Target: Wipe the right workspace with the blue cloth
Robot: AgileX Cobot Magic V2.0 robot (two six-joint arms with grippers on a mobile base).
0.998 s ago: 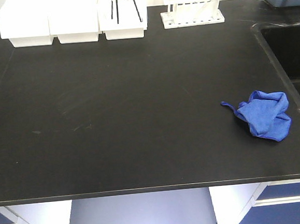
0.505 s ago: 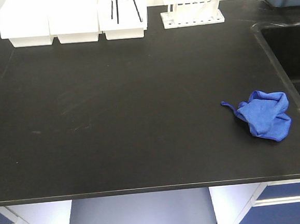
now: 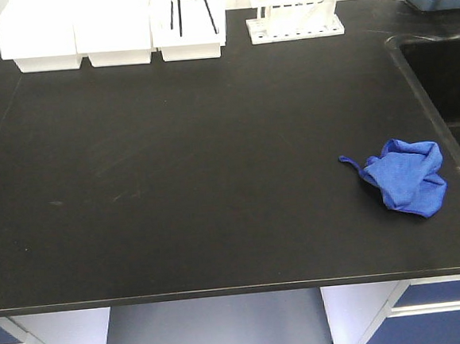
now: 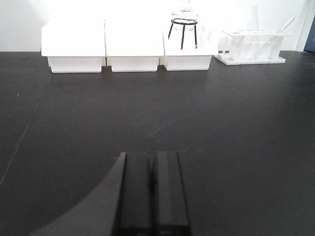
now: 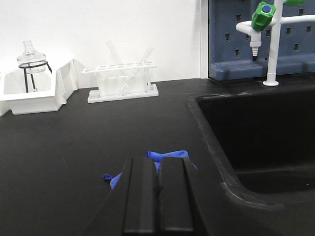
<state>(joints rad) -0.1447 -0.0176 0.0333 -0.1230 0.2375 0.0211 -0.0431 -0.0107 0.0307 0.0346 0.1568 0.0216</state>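
The blue cloth [image 3: 406, 176] lies crumpled on a black benchtop [image 3: 215, 181] near the sink, its thin corner trailing left. In the right wrist view the blue cloth [image 5: 170, 155] shows just past my right gripper [image 5: 158, 162], which is shut with nothing between its fingers and is partly hiding the cloth. My left gripper [image 4: 152, 158] is shut and empty over bare bench surface, far from the cloth. Neither gripper shows in the front view. This bench has a sink and white racks; the right workspace is in view.
A sink basin [image 3: 446, 83] cuts into the bench at the right, with a tap [image 5: 269, 44] behind it. White bins [image 3: 115, 29], a tripod stand with a flask [image 3: 189, 8] and a tube rack [image 3: 294, 19] line the back edge.
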